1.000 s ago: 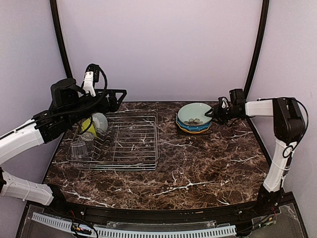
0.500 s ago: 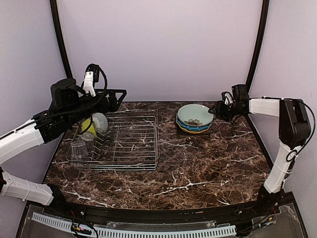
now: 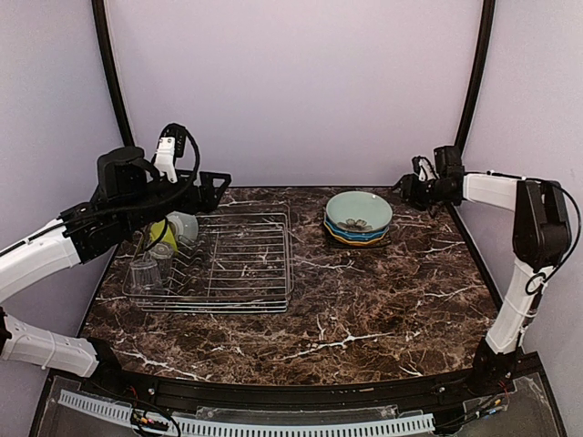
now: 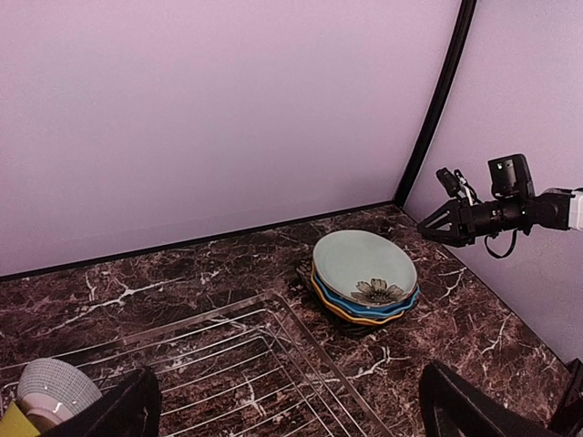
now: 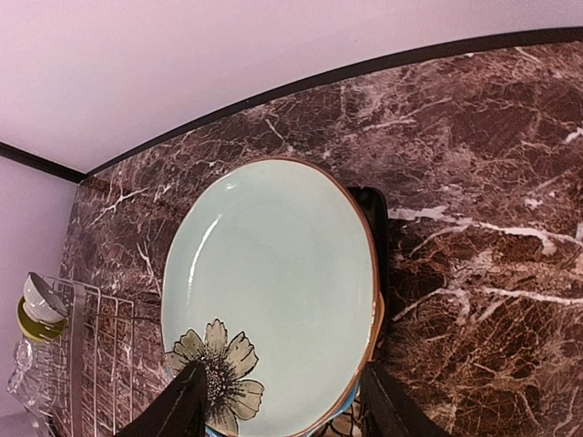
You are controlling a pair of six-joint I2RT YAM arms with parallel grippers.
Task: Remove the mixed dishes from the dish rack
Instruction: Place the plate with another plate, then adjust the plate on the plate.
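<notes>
While your right gripper [image 3: 407,188] hangs above the table [image 3: 364,309] with its jaws partway apart and nothing between them, it sits well to the right of the dish rack [image 3: 290,255]. It is just past the plate stack and not touching it. That stack rests on the table to the right of the rack, apart from it. The flower plate [image 3: 359,211] is on top, face up, then a blue plate [image 4: 351,307], then a yellow plate [image 4: 364,320]. A black plate [image 5: 373,202] is at the bottom, with only a corner showing.

Your left gripper [image 3: 219,182] is spread wide and empty, up over the rack's far edge. At the rack's far left corner, a yellow-green bowl [image 3: 162,232] and a pale bowl [image 3: 184,224] stand on edge side by side. Two clear glasses [image 3: 144,273] sit in the rack's left end, nearer the front. Can't tell whether the glasses are mouth up or mouth down.
</notes>
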